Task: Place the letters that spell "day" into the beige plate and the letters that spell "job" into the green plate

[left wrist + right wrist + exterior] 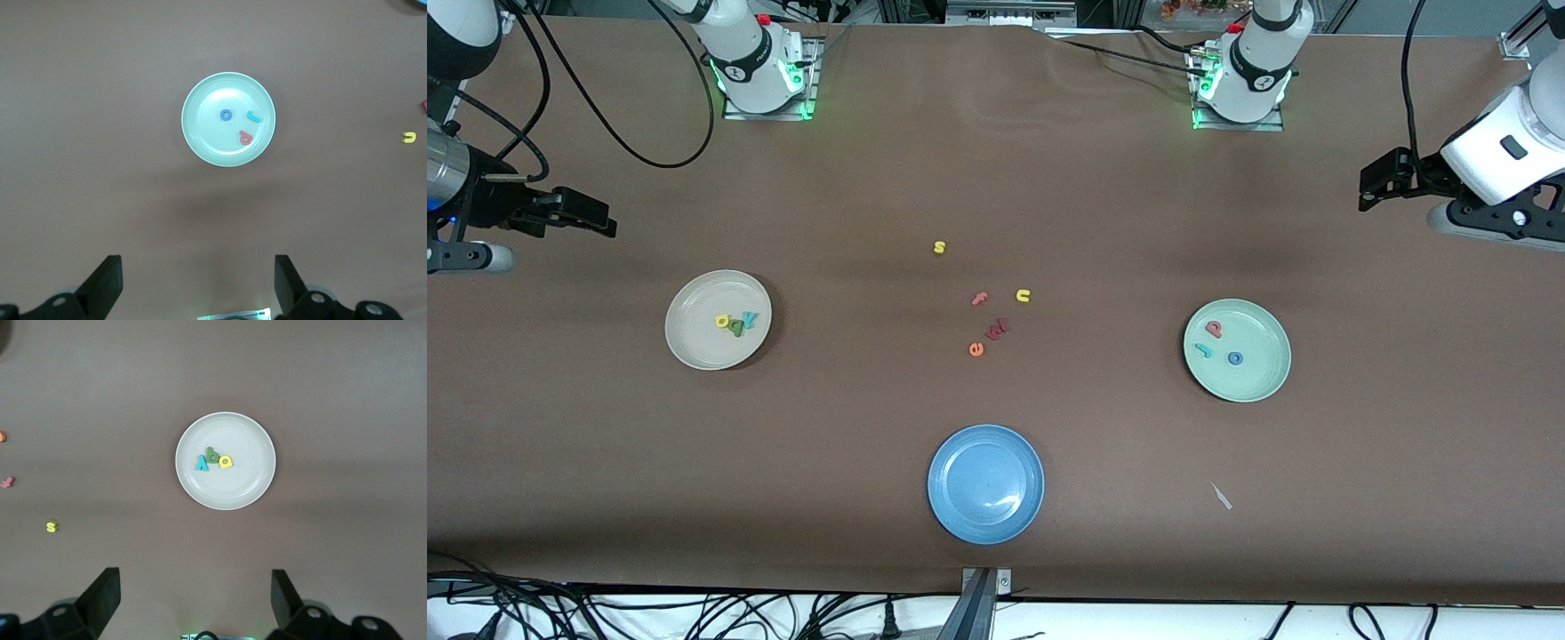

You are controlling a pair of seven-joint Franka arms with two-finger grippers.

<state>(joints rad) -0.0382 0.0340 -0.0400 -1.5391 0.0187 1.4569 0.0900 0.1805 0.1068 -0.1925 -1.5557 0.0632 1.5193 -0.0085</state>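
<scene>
The beige plate lies toward the right arm's end of the table and holds the yellow "a", olive "b" and teal "y". The green plate lies toward the left arm's end and holds the pink "b", teal "j" and blue "o". My right gripper hangs open and empty, high over bare table beside the beige plate. My left gripper hangs open and empty, high over bare table beside the green plate.
Loose letters lie mid-table: a yellow "s", a pink "f", a yellow "u", a dark red piece and an orange "e". A blue plate sits nearest the front camera, with a small pale scrap beside it.
</scene>
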